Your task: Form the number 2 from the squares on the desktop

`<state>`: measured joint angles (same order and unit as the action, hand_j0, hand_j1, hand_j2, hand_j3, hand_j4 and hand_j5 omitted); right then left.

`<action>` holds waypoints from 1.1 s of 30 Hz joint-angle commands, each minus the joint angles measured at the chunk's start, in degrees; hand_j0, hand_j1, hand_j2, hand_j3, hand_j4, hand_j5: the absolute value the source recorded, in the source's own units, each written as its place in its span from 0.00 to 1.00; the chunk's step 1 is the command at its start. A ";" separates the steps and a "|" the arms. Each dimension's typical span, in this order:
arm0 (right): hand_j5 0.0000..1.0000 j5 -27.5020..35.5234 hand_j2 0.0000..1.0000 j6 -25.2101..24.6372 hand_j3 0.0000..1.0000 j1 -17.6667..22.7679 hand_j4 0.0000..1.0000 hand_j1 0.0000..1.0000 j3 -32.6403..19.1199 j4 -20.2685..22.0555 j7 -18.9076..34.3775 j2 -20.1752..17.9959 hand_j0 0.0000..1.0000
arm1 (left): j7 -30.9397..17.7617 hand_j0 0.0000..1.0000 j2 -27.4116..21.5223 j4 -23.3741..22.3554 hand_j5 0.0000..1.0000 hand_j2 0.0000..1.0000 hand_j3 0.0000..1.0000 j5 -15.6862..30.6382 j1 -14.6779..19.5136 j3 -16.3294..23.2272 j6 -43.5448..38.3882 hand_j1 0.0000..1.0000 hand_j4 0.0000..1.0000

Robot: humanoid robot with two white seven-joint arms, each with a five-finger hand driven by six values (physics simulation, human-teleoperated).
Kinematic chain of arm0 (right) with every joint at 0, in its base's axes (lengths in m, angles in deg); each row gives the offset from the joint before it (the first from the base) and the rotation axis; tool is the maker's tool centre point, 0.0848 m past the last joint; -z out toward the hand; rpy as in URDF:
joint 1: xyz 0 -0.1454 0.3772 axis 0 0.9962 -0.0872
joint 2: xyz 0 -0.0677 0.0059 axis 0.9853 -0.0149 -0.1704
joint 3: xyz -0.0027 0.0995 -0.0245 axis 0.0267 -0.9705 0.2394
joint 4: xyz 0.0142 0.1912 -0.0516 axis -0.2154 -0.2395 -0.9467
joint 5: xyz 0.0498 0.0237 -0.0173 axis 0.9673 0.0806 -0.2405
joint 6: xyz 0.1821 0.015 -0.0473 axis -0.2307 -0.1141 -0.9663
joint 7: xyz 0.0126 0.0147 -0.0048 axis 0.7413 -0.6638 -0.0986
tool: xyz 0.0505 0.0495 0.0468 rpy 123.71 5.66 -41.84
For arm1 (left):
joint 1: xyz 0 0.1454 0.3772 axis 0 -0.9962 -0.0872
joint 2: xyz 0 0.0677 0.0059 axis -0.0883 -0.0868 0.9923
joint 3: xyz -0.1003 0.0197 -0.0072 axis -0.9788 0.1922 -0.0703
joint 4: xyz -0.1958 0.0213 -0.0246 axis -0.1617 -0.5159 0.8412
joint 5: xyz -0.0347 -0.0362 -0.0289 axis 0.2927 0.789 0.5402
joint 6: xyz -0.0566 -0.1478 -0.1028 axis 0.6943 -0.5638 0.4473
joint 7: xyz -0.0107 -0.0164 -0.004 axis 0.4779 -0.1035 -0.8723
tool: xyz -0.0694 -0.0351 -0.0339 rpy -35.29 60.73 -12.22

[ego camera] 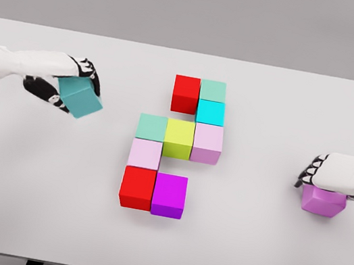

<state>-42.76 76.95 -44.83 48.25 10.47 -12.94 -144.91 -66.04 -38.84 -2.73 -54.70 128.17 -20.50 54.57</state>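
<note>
On the far left, the left hand (pixel 69 82) holds a teal cube (pixel 80 97) tilted and lifted off the bench (pixel 7 199), its fingers (pixel 87 68) wrapped over the cube's top. The cube lies well to the left of the yellow-green cube (pixel 178 139) at the middle of the half-built figure.

Around that yellow-green cube the figure reads so: a red cube (pixel 185 93) and two more to its upper right form the top, a mint cube (pixel 152 127) and a pale pink cube (pixel 207 143) flank it, and a pink, a red and a magenta cube (pixel 169 196) run below it to the left. The bottom row looks one short, just right of the magenta cube.

Far right of the yellow-green cube, the right hand (pixel 334 174) sits on a purple cube (pixel 323 201), fingers (pixel 306 176) curled over its top; it appears grasped. That hand seems nearer the gap.
</note>
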 commanded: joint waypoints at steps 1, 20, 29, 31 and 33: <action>0.67 -1.49 0.67 1.47 0.67 0.00 0.67 0.67 0.52 -0.03 0.40 0.09 0.67 | 0.16 0.37 4.95 -0.77 0.37 0.37 0.37 1.39 0.00 -0.05 -10.21 0.37 0.37; 0.61 6.33 0.61 1.47 0.61 -0.35 0.61 0.61 -3.61 -4.33 0.40 3.16 0.61 | 3.86 0.42 26.75 -16.33 0.42 0.42 0.42 3.94 9.94 -0.05 -43.27 0.42 0.42; 0.67 7.65 0.67 1.47 0.67 -0.26 0.67 0.67 -6.87 -5.92 0.40 8.87 0.67 | 22.59 0.42 29.04 -15.80 0.42 0.42 0.42 3.50 9.59 2.32 -53.65 0.42 0.42; 0.67 7.57 0.67 1.47 0.67 -0.26 0.67 0.67 -5.29 -3.81 0.40 9.32 0.67 | 23.47 0.42 28.69 -10.63 0.42 0.42 0.42 3.85 8.89 6.09 -55.75 0.42 0.42; 0.67 7.57 0.67 1.47 0.67 -0.26 0.67 0.67 -4.23 -1.17 0.40 9.32 0.67 | 24.52 0.43 28.51 -7.54 0.43 0.43 0.43 3.85 8.36 6.54 -60.32 0.43 0.43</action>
<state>-35.49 78.54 -45.10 43.10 7.58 -12.60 -135.88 -42.53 -10.16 -13.18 -50.79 136.53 -15.24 -2.81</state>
